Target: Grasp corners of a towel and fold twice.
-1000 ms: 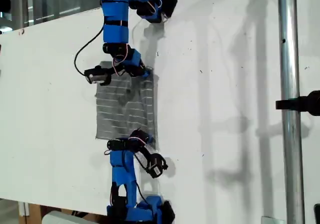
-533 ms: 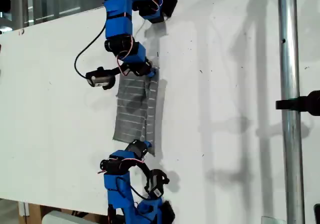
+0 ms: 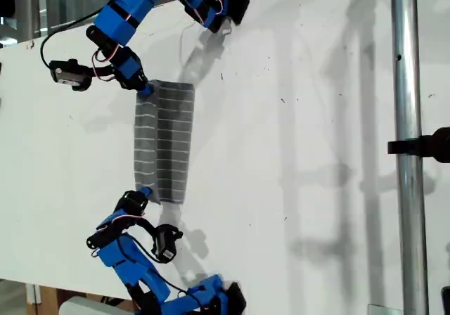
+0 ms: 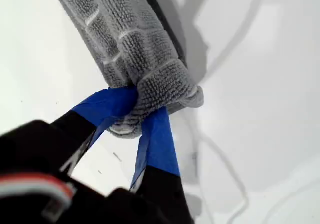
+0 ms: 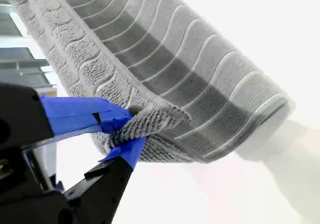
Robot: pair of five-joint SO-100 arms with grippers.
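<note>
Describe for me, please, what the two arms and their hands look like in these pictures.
Both arms are built of bright blue segments with black motor blocks and thin black cables; small red and white wires show at the joints. My first hand and my second hand have black fingers wrapped in blue tape.

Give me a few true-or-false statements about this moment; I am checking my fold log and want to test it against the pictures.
1. My first gripper is shut on a bunched corner of the towel. True.
2. My second gripper is open and clear of the cloth. False: it pinches a towel corner between its blue-taped fingers.
3. The towel lies flat in one single layer. False: the second wrist view shows it doubled over, with a rounded fold.
4. A metal pole stands at the exterior view's right. True.
5. The towel is red. False: it is grey with thin pale stripes.
</note>
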